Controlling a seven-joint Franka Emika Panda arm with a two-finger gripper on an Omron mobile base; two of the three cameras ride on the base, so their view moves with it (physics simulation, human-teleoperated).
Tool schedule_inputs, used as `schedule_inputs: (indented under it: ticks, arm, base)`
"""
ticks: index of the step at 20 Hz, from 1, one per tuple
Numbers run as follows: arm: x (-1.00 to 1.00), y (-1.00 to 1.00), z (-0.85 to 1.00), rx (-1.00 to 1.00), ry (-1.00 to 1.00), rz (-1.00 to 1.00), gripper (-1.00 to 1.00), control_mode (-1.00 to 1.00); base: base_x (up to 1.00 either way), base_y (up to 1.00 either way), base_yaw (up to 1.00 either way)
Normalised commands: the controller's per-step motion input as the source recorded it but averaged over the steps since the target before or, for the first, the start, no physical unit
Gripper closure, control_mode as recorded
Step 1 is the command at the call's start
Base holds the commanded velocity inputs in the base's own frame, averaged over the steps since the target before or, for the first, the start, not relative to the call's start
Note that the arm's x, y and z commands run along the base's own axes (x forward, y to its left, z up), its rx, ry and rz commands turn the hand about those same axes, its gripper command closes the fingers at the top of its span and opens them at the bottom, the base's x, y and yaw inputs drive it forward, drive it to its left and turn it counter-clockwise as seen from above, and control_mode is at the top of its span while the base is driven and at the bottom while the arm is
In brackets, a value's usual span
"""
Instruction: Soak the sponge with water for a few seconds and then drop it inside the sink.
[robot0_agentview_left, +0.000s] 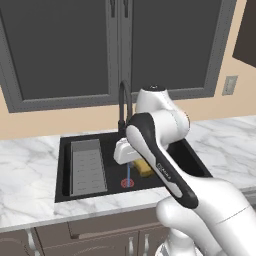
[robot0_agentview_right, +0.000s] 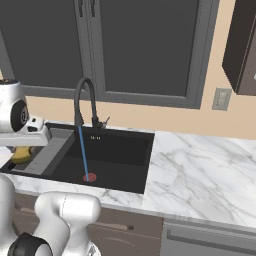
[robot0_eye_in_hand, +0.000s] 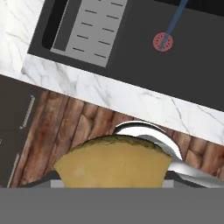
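My gripper (robot0_agentview_left: 141, 164) is shut on the sponge (robot0_agentview_left: 145, 169), a small yellow-brown block hanging over the black sink (robot0_agentview_left: 63, 167). The water (robot0_agentview_left: 129, 171) falls as a thin blue stream from the arched faucet (robot0_agentview_left: 123, 102) onto the red-ringed drain (robot0_agentview_left: 127, 183). In the left base view the sponge sits just right of the stream. In the right base view the sponge (robot0_agentview_right: 21, 154) is well left of the water (robot0_agentview_right: 83, 150). In the hand view the sponge (robot0_eye_in_hand: 114, 165) covers the fingertips, with the drain (robot0_eye_in_hand: 162, 41) far above it.
A grey ribbed rack (robot0_agentview_left: 87, 166) lies in the left part of the basin. White marble counter (robot0_agentview_right: 200, 170) runs on both sides of the sink. Dark window panels stand behind the faucet, and a wall outlet (robot0_agentview_right: 221, 99) sits to the right.
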Motion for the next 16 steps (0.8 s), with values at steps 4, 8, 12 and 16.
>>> schedule_inputs:
  ticks: [4,8,12,16]
  arm:
    - [0.0,-0.03,0.07,0.0,0.0,0.0,1.0,-1.0]
    - [0.0,-0.04,0.0,0.0,0.0,0.0,1.0,-1.0]
    - [0.0,-0.3,0.0,0.0,0.0,0.04,1.0,-1.0]
    - [0.0,-0.25,0.0,0.0,0.0,0.06,1.0,-1.0]
  base:
    - [0.0,0.0,0.0]
    - [0.0,0.0,0.0]
    - [0.0,0.0,0.0]
    - [0.0,0.0,0.0]
